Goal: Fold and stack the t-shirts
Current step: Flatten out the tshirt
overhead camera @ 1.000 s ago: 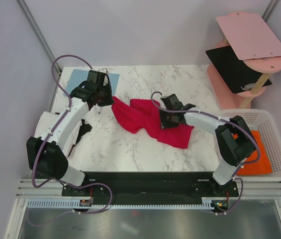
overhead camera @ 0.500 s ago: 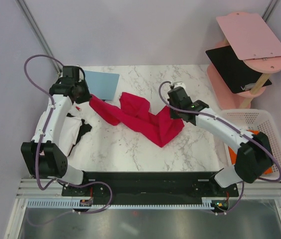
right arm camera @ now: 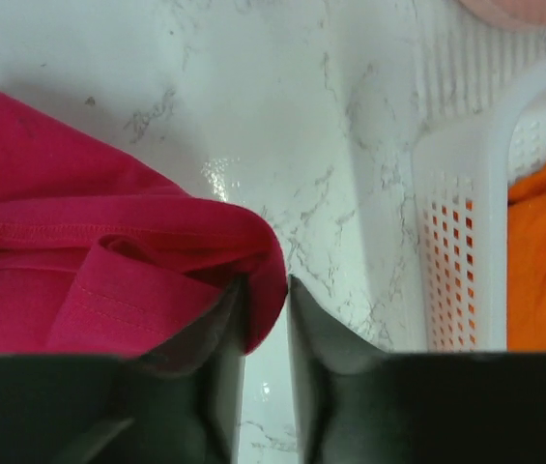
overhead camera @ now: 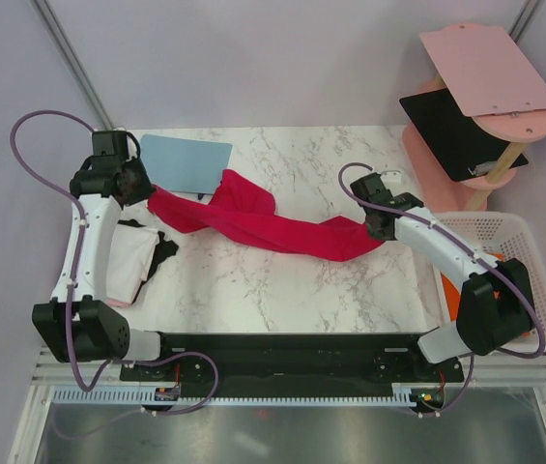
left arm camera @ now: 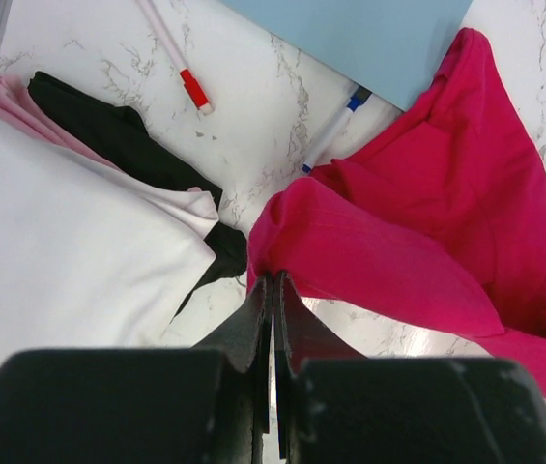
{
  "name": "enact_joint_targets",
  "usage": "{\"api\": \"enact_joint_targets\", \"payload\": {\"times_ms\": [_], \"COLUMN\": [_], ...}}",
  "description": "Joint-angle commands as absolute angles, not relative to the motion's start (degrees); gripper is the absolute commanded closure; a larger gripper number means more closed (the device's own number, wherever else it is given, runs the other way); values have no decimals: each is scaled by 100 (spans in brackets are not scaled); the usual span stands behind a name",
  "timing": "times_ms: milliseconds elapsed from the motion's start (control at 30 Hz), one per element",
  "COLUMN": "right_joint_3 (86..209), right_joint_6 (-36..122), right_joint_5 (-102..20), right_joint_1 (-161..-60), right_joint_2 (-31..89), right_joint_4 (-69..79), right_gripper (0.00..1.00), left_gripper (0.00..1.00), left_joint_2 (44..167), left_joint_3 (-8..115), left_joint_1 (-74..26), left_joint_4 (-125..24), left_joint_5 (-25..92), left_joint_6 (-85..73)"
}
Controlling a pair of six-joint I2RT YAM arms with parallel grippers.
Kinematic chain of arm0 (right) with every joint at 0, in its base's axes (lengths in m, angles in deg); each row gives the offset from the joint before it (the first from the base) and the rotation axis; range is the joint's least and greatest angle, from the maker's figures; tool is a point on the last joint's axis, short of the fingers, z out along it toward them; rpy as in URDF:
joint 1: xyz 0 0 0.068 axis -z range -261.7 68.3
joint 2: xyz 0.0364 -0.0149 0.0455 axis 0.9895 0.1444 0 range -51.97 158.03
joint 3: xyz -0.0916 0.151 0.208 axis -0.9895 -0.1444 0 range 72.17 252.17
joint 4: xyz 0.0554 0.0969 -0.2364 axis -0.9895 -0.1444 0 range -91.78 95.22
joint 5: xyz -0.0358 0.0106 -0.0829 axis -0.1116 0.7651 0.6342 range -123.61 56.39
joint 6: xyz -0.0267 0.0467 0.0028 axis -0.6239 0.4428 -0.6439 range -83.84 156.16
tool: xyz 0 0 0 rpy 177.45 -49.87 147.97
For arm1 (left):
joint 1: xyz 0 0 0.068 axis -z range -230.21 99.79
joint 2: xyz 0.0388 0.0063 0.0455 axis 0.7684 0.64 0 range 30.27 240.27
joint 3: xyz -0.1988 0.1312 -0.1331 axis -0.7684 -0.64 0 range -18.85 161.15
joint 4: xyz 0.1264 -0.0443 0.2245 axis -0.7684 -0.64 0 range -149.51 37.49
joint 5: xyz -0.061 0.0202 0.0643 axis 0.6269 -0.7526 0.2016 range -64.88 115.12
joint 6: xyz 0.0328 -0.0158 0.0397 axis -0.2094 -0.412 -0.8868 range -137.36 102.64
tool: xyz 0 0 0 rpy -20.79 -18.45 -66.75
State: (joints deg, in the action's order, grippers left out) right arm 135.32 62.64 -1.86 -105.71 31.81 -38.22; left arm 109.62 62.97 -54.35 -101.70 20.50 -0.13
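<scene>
A crimson red t-shirt [overhead camera: 253, 222] lies pulled out long across the marble table [overhead camera: 282, 290]. At its left end my left gripper [overhead camera: 142, 188] is shut on the cloth, and in the left wrist view a pinch of it sits at the gripper's [left arm camera: 273, 280] closed tips. My right gripper [overhead camera: 377, 227] is at the shirt's right end. In the right wrist view this gripper's [right arm camera: 268, 290] jaws stand slightly open, with a rounded fold of the red shirt [right arm camera: 108, 251] loose between them. A folded white t-shirt [left arm camera: 60, 242] lies at the left edge. An orange t-shirt [right arm camera: 543, 251] is in the basket.
The white basket [overhead camera: 533, 261] stands at the right edge, close to my right gripper. A light-blue board [overhead camera: 186, 164] lies at the back left with two pens [left arm camera: 181, 63] beside it. Black cloth [left arm camera: 108, 130] pokes out by the white shirt. A pink and black panel stand [overhead camera: 475, 106] is at the back right.
Both arms have swung outward, left arm left and right arm right, drawing the bunched red shirt out into a long band. The right jaws now stand slightly apart.
</scene>
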Motion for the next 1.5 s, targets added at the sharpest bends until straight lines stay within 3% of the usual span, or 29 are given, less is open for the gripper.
{"api": "enact_joint_targets", "payload": {"times_ms": [0,67,300,500,533,567,633,667,833,1000,1233,1467], "right_joint_3": [13615,13668,13721,13887,13949,13975,13985,13984,13879,13958,14230,14301], "right_joint_6": [6227,6103,5647,5637,5629,5620,5637,5629,5690,5690,5725,5787], "right_joint_5": [-64,-161,-960,-2067,-2173,-2287,-2288,-2314,-2359,-2455,-3069,-3290], "right_joint_1": [-10569,-10578,-10578,-10587,-10613,-10622,-10657,-10657,-10657,-10657,-10666,-10675], "right_joint_2": [2995,2758,2598,3678,3801,4020,4180,4198,4233,4347,4750,4910], "right_joint_4": [-4119,-3953,-3039,-2563,-2520,-2493,-2466,-2406,-2212,-2071,-1719,-1772], "right_gripper": [49,14,12,12,12,12,12,11,11,11,12,14], "left_gripper": [98,98,98,98,94,58,8,0,0,4,4,12], "left_joint_2": [10612,10472,9823,9058,8856,8724,8338,8223,8369,9784,12174,13846], "left_joint_3": [6350,6298,5727,4918,4891,4848,4865,4891,5014,5128,6821,8020], "left_joint_1": [-5486,-5478,-5486,-5478,-5469,-5469,-5469,-5469,-5469,-5355,-4399,-4036], "left_joint_4": [-10234,-10243,-10383,-10838,-10962,-11059,-11227,-11236,-10807,-9972,-9715,-10242], "left_joint_5": [1923,2116,2968,3576,3489,3444,3313,3243,3328,3892,3594,3260], "left_joint_6": [-277,-268,-181,-110,-145,-171,-215,-224,-312,-172,-260,-224]}}
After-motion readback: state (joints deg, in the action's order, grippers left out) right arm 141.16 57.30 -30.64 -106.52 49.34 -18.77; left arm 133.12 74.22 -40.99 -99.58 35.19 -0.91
